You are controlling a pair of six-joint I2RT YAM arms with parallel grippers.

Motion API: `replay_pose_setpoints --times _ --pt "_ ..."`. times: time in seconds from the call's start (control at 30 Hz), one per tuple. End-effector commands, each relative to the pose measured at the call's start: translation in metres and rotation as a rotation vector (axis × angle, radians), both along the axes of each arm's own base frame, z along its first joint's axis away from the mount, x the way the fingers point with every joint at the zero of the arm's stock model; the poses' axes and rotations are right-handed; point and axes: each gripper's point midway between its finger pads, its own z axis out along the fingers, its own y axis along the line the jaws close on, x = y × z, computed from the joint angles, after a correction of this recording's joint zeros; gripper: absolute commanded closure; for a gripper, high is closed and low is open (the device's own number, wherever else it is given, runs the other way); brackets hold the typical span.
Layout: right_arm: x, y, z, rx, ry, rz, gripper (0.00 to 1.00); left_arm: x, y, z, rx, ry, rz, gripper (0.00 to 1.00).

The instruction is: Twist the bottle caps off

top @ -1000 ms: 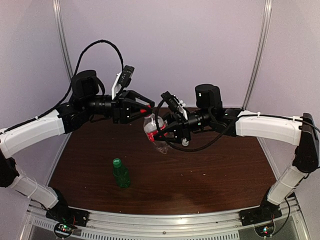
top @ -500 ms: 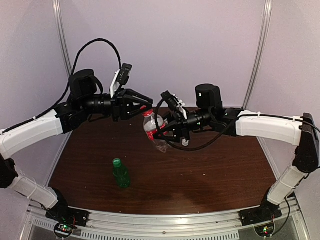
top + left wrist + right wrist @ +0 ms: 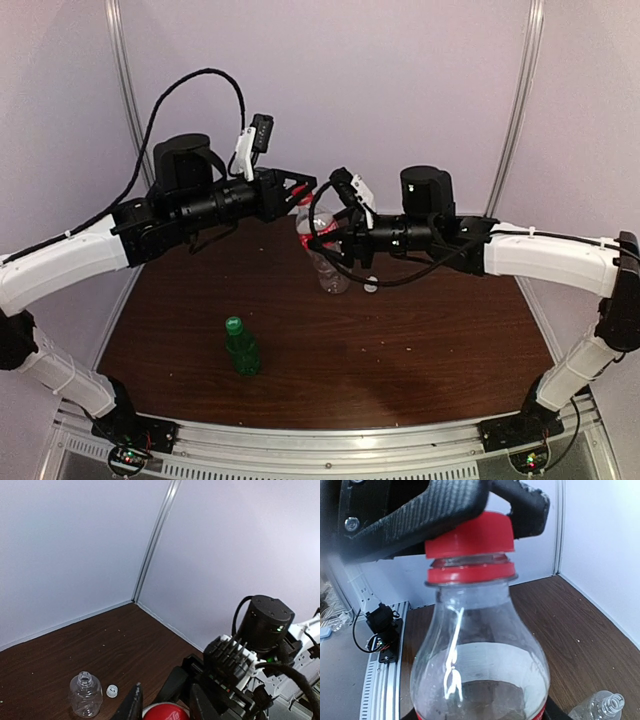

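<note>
— Top external, mid-table: left gripper [image 3: 303, 196], state?
— Pinched tight on the red cap [image 3: 302, 205], reaching in from the left. Same in right wrist view: black fingers [image 3: 445, 510] clamped against the cap from above and behind.
— And right gripper [image 3: 328, 245]?
— Partly closed, wrapped around the clear bottle with red label [image 3: 322, 262] at label height. Holds it near upright, neck up. The base does not touch the table [image 3: 430, 350].
— Cap on or off?
— Sits on the neck, just above the red collar ring [image 3: 470, 572]. Loosened or not, cannot tell.
— Remaining 2 bottles?
— Upright near front left: green bottle [image 3: 241, 350], well apart from both grippers, green cap [image 3: 233, 324] on top. From left wrist view: wider clear rounded bottle [image 3: 85, 696], upright on the wood, neck open, with white cap [image 3: 111, 691] lying just beside it. Also glimpsed low right in right wrist view, neck bare.
</note>
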Motion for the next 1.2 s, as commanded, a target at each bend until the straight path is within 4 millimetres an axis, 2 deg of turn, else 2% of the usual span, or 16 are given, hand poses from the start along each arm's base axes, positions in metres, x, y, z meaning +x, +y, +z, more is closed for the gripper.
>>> replay_pose_setpoints --times 0.0,0.27,0.4,0.63,0.83,1.0,1.17 --pt "0.033 -0.015 0.002 0.013 -0.008 -0.224 0.69 0.000 -0.017 -0.021 0.041 0.080 0.069 0.94" --pt "0.024 -0.018 0.000 0.000 -0.025 -0.193 0.68 -0.008 -0.011 -0.005 0.046 -0.026 0.046 0.60" --pt "0.014 -0.015 0.002 0.000 -0.020 -0.131 0.67 -0.015 -0.001 0.002 0.076 -0.094 0.031 0.47" --pt "-0.011 -0.013 0.008 0.002 -0.035 0.029 0.66 -0.032 0.016 0.009 0.115 -0.163 -0.108 0.33" --pt "-0.043 -0.010 0.008 0.006 -0.020 0.227 0.66 -0.058 0.025 0.014 0.065 -0.190 -0.360 0.19" --pt "-0.070 -0.006 0.012 0.036 0.031 0.412 0.65 -0.086 0.022 0.016 0.028 -0.256 -0.535 0.16" --pt "-0.080 -0.003 0.015 0.073 0.071 0.502 0.65 -0.096 0.017 0.008 0.020 -0.242 -0.626 0.27"
